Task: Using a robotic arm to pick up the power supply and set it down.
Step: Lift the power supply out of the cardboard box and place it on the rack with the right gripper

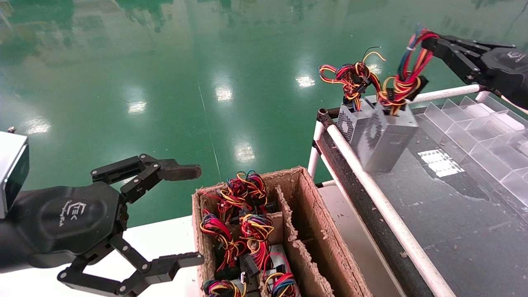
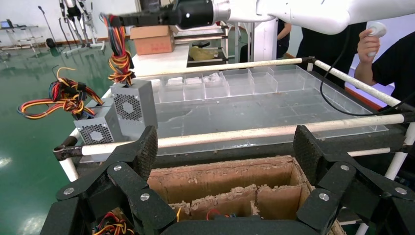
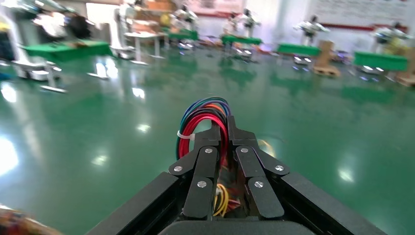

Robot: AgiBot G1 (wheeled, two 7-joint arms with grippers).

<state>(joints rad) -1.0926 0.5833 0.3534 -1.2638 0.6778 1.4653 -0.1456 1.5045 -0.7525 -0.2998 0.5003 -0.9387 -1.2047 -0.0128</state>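
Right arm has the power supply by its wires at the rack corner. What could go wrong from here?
1. The right end effector grips only the wire bundle, so the power supply hangs tilted; wires may slip or strain.
2. It sits against a second power supply at the rack's corner by the white rail; a swing could knock that one off.
3. Both wire bundles are close and might snag.
The left end effector is open beside the cardboard box.
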